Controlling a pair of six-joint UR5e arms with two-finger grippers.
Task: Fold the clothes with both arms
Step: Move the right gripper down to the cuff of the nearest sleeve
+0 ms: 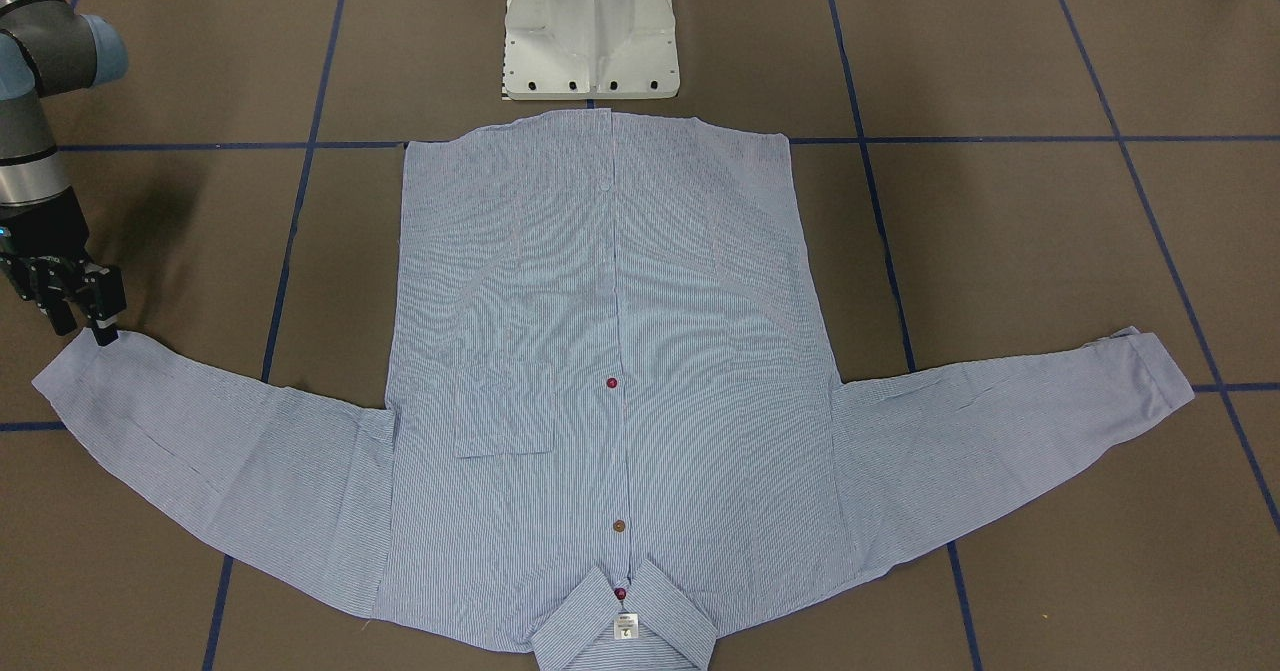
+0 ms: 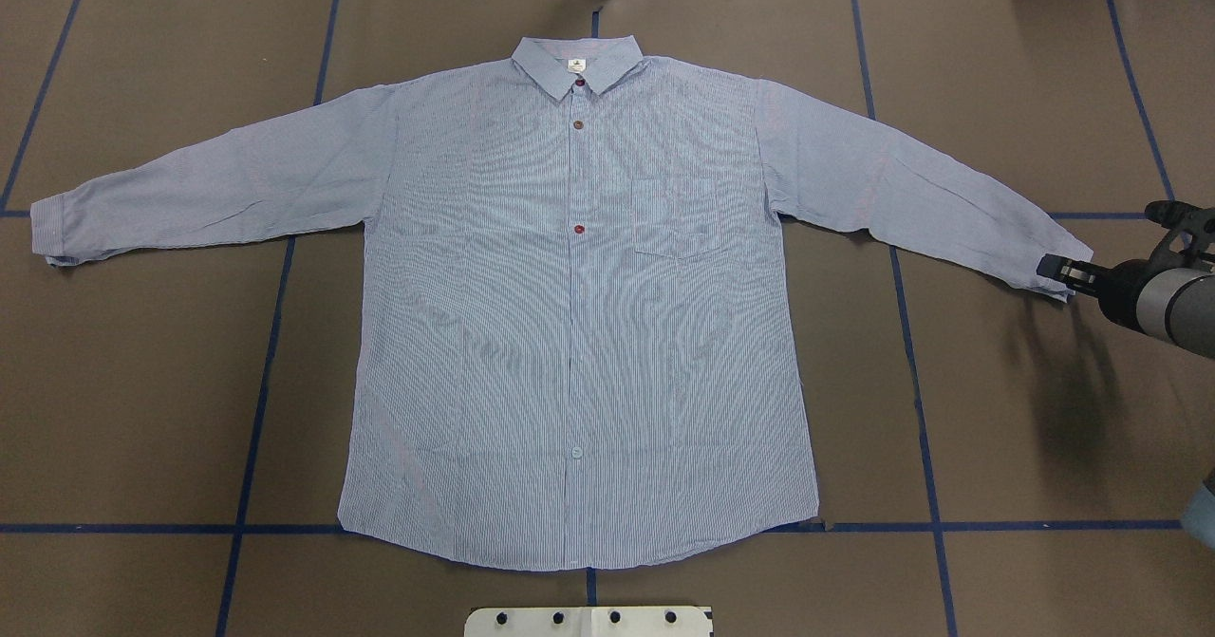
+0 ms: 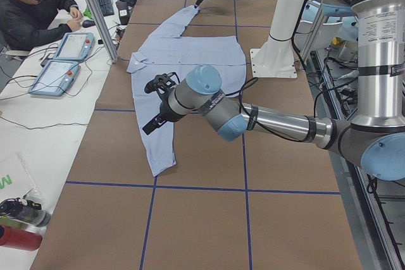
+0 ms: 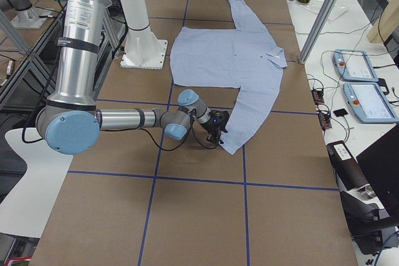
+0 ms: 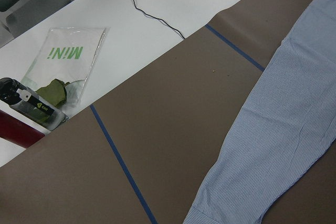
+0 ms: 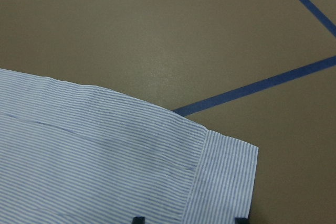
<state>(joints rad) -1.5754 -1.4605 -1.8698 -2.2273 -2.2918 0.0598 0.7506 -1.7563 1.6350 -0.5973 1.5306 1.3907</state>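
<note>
Shirt [image 2: 532,333] spread flat on the surface [image 2: 142,381], right pincer [image 1: 85,333] at a cuff [image 6: 226,177]: a thin bite on that edge would likely slip, or drag the sleeve askew.
It lies front up, centred before the robot, collar [image 2: 577,67] pointing away and hem toward the base; its longest span runs cuff to cuff. The right arm [image 4: 124,118] reaches low to the sleeve's end. The left arm [image 3: 278,123] hangs over the other sleeve. The right pincer is open over the cuff, holding nothing. I cannot tell whether the left pincer [image 3: 149,128] is open.

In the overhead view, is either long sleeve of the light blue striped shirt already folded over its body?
No, the shirt has both sleeves spread outward, flat on the brown table cover.
</note>
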